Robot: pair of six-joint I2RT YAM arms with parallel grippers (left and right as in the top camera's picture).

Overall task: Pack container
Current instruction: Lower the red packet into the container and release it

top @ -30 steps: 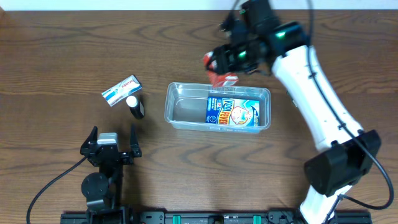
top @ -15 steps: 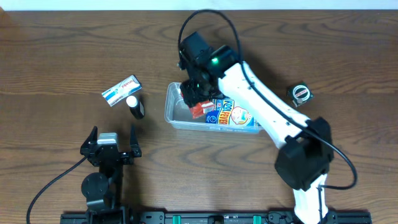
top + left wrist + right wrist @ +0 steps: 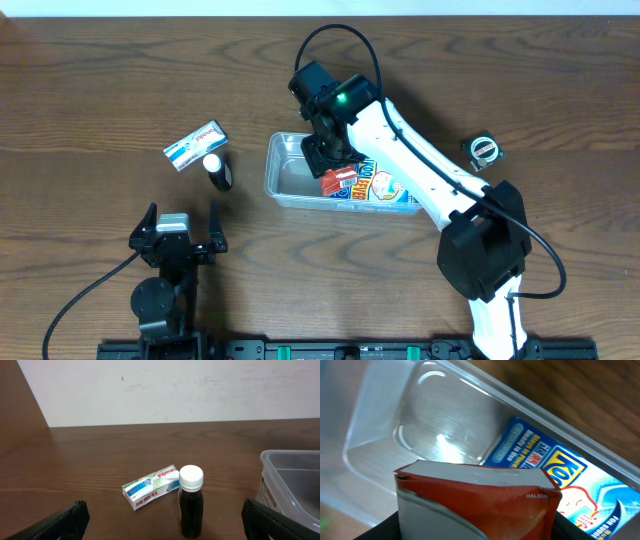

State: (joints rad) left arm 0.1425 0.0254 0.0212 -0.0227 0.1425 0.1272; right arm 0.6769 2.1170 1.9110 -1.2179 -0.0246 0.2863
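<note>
Wood bench: clear container sits mid-bench, blue packet lying flat in its right half. R pincer pinches a red packet over the container's middle, at the blue packet's left end. L pincer is spread wide, near the front edge. Left of container: toothpaste box, w/ dark bottle upright just beside it. Tape measure to the right.

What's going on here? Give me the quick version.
The right gripper is shut on a red packet, holding it over the clear container, which already has a blue-and-white packet lying in it. The left gripper sits open and empty near the table's front edge. A small white box and a dark bottle with a white cap wait left of the container, not yet packed. A tape measure lies off to the right.
</note>
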